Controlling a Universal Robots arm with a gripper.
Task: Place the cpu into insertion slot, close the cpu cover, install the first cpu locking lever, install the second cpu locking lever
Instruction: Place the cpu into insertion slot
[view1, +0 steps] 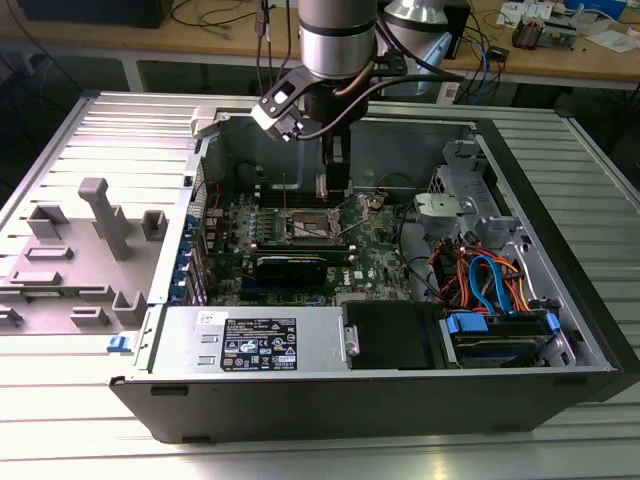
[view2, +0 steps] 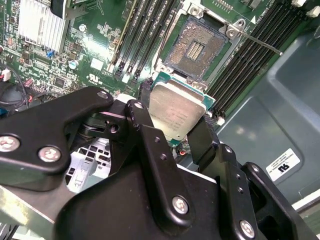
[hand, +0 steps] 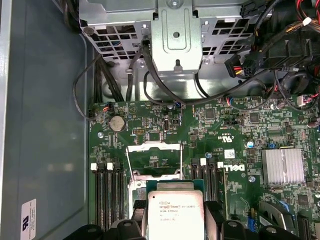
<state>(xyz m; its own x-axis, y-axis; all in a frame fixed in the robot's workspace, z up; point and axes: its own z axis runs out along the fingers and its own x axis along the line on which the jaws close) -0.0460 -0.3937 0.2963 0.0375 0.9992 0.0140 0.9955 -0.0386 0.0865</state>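
**Cpu held near the open socket**

Exterior view: the claw (view1: 336, 178) hangs over the motherboard (view1: 375, 255).

Second wrist view: its fingers (view2: 141, 112) clamp the cpu (view2: 177, 112) just beside the bare socket (view2: 196, 47).

First wrist view: the cpu cover (hand: 152, 146) stands raised beyond the cpu.

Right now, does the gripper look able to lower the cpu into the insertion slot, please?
Probably yes: the gripper holds the cpu near the bare insertion slot, the cpu cover stands open, and nothing lies between.

Ribbed grey worktop (view1: 80, 440) fills the lower frame; wooden bench (view1: 90, 42) runs along the top, cables (view1: 215, 15) strewn across.
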